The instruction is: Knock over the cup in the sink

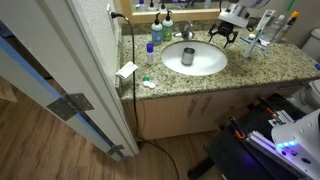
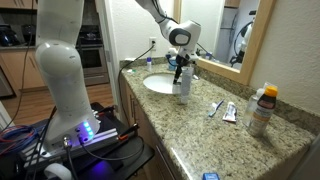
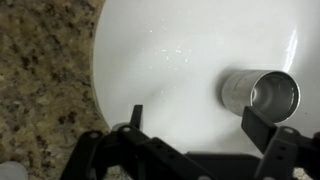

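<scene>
The small grey cup [image 1: 188, 57] stands upright in the middle of the white oval sink [image 1: 207, 66], set in a speckled granite counter. In the wrist view the cup [image 3: 260, 93] is at the right, just beyond my right fingertip, on the white basin [image 3: 170, 60]. My gripper [image 1: 223, 37] hangs open and empty above the basin's far edge near the mirror. It also shows in the wrist view [image 3: 200, 125] and in an exterior view [image 2: 180, 66], where the cup is partly hidden and the sink [image 2: 155, 84] lies beside the gripper.
A chrome faucet [image 1: 187, 30] and a blue-capped bottle [image 1: 156, 32] stand behind the basin. A clear bottle [image 2: 184, 90] stands on the counter by the gripper. Tubes [image 2: 228, 113] and an orange-capped bottle [image 2: 262, 110] lie farther along. The mirror and the wall are close behind.
</scene>
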### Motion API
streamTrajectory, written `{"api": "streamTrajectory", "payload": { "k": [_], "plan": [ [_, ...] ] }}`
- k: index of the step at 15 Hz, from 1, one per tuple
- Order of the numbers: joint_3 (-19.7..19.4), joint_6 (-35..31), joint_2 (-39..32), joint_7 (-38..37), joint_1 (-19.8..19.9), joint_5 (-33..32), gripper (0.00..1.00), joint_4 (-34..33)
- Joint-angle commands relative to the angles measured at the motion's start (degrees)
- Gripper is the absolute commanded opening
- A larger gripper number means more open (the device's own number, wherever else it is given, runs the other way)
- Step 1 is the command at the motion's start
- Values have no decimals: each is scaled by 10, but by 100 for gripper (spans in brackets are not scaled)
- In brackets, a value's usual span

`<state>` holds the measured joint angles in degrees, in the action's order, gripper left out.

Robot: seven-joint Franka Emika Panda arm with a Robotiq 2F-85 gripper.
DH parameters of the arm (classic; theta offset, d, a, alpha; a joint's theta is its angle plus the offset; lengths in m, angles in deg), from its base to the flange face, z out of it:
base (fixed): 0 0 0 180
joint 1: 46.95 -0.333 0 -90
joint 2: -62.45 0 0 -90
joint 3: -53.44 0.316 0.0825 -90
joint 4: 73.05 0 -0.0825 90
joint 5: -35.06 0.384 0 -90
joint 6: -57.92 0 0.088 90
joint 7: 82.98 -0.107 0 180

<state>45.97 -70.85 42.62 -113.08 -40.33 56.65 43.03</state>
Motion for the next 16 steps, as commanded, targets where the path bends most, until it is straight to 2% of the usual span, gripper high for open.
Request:
{"api": "streamTrajectory", "payload": {
  "k": [1,4,6,7,12,16],
  "plan": [
    [-2,13,-16,2,2,17,100,-18],
    [0,35,-31,4,5,30,100,-42],
    [-6,28,-79,-51,-3,25,100,-80],
    [-3,39,-95,-63,3,37,100,-95],
    [12,12,-171,-104,22,114,100,-159],
    [12,33,-208,-144,24,122,100,-202]
  ]
}}
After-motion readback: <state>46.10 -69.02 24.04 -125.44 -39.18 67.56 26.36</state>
